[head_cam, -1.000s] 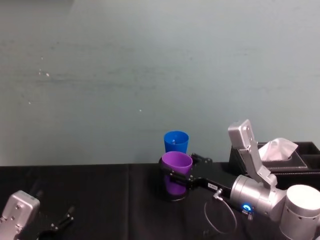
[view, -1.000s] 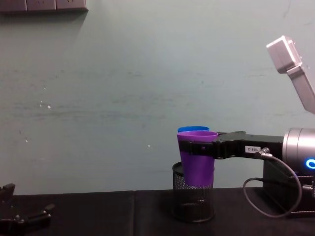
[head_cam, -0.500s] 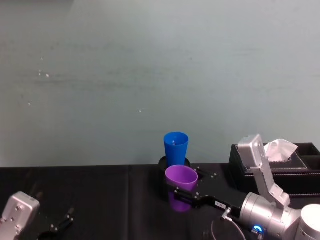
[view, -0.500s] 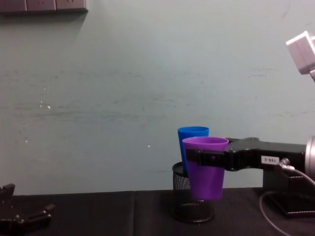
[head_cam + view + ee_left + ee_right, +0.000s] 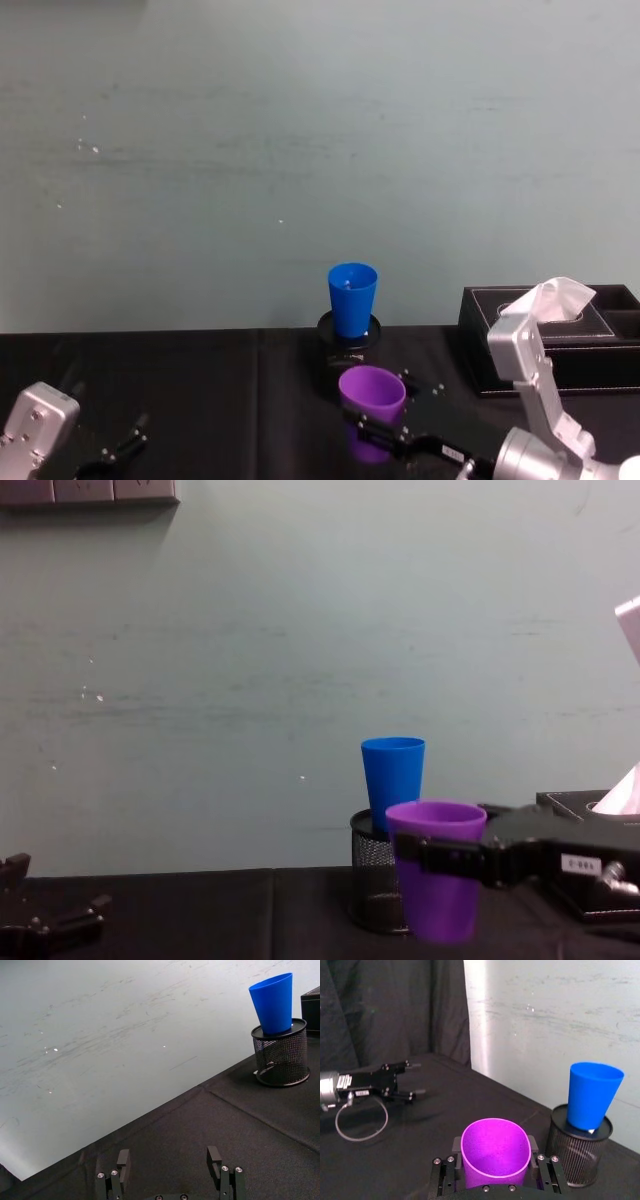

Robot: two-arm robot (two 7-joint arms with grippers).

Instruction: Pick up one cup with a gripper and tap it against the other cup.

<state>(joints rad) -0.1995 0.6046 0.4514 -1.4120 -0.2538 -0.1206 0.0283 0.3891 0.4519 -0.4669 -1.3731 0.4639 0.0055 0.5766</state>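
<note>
Black cloth [image 5: 200,400]; right pincer [image 5: 432,859] grips tapered purple tumbler [image 5: 441,912].

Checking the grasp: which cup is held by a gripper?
The purple cup, clamped in the right gripper; the blue cup sits on the mesh holder.

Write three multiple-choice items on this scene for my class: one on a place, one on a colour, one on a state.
1. Where does the blue cup stand?
A. on the mesh holder
B. on a shelf
C. on a plate

2. What colour is the cup held by the right gripper?
A. blue
B. purple
C. green

3. How does the left gripper stand?
A. fingers open
B. shut on a cup
C. shut on a pen

Key:
1 A, its base sits on the holder's flat top.
2 B, the fingers clamp the purple cup.
3 A, a wide gap with nothing in it.
</note>
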